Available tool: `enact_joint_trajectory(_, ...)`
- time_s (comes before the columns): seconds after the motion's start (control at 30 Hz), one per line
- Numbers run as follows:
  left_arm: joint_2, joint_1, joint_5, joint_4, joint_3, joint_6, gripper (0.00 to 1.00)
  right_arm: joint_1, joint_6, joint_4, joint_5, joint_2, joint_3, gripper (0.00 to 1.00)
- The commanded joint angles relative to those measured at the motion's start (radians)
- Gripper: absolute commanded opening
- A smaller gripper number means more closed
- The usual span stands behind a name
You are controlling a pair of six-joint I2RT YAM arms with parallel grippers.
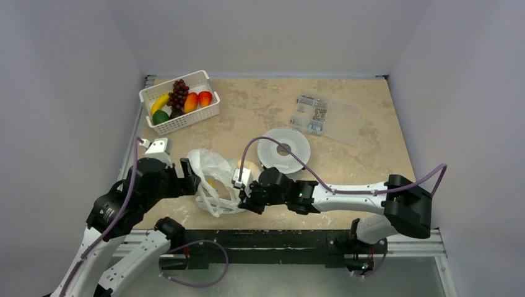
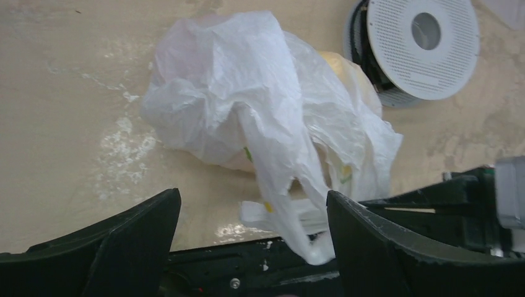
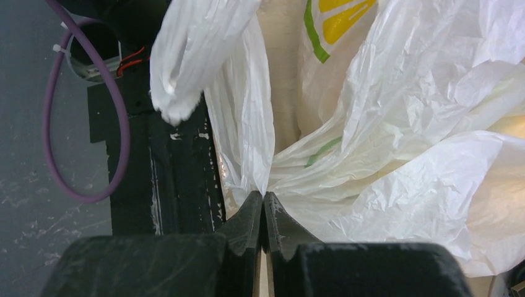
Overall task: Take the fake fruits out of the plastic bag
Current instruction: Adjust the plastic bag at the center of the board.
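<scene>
**BAG PINCHED AT THE NEAR EDGE, FRUIT YET TO COME OUT**

Catches the opening step of the job, with nothing lifted out of the bag so far. Finds the plastic bag (image 1: 213, 180) crumpled on the surface (image 1: 371, 162), close to the near edge and between the two arms. Pinches a fold of its thin film in the right tool (image 3: 264, 201), jaws pressed together on the plastic with no gap showing. Holds the left tool (image 2: 252, 197) wide apart and gripping nothing, just beside the bag's other flank, with a handle loop (image 2: 288, 216) drooping in view between its fingers (image 2: 136, 241).

Hides the fruits (image 2: 337, 62) inside: gives only a pale yellow rounded bulge behind the film, kind impossible to tell.

Calls next, in all likelihood, for the left tool to close on the loose loop or the opposite wall, then for a pull apart to spread the mouth wide enough to reach in or tip out. Depends on the right pinch not slipping on such slick film.

Takes in, at the far left, a white slotted basket (image 1: 186, 122) holding grapes, a banana and other bright pieces, well apart from the work. Sets a white perforated disc (image 1: 298, 145) just beyond the bag, the nearest obstacle to any fruit that rolls free. Shows a flat clear packet (image 1: 328, 117) farther off to the right, out of the way.
</scene>
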Motion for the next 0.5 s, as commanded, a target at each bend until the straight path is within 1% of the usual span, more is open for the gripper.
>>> enact_joint_trajectory(0.0, 0.031, -0.001, 0.235, -0.062, 0.018, -0.106, 0.89, 0.001, 0.003, 0.060, -0.040, 0.022, 0.045, 0.00)
enact_joint_trajectory(0.07, 0.074, -0.001, 0.303, -0.064, 0.001, -0.116, 0.90, 0.001, 0.003, 0.064, -0.050, 0.027, 0.049, 0.00)
enact_joint_trajectory(0.27, 0.088, -0.017, 0.319, 0.027, -0.079, -0.175, 0.89, 0.000, 0.007, 0.070, -0.045, 0.029, 0.043, 0.00)
enact_joint_trajectory(0.3, 0.093, -0.019, 0.326, 0.048, -0.096, -0.186, 0.87, 0.000, 0.009, 0.067, -0.044, 0.025, 0.042, 0.00)
enact_joint_trajectory(0.37, 0.111, -0.034, 0.356, 0.102, -0.122, -0.198, 0.78, -0.001, 0.013, 0.076, -0.043, 0.012, 0.032, 0.00)
enact_joint_trajectory(0.4, 0.120, -0.048, 0.361, 0.127, -0.132, -0.202, 0.73, 0.000, 0.016, 0.085, -0.039, 0.005, 0.024, 0.00)
enact_joint_trajectory(0.47, 0.132, -0.063, 0.350, 0.151, -0.126, -0.193, 0.60, 0.000, 0.019, 0.085, -0.022, -0.002, 0.017, 0.00)
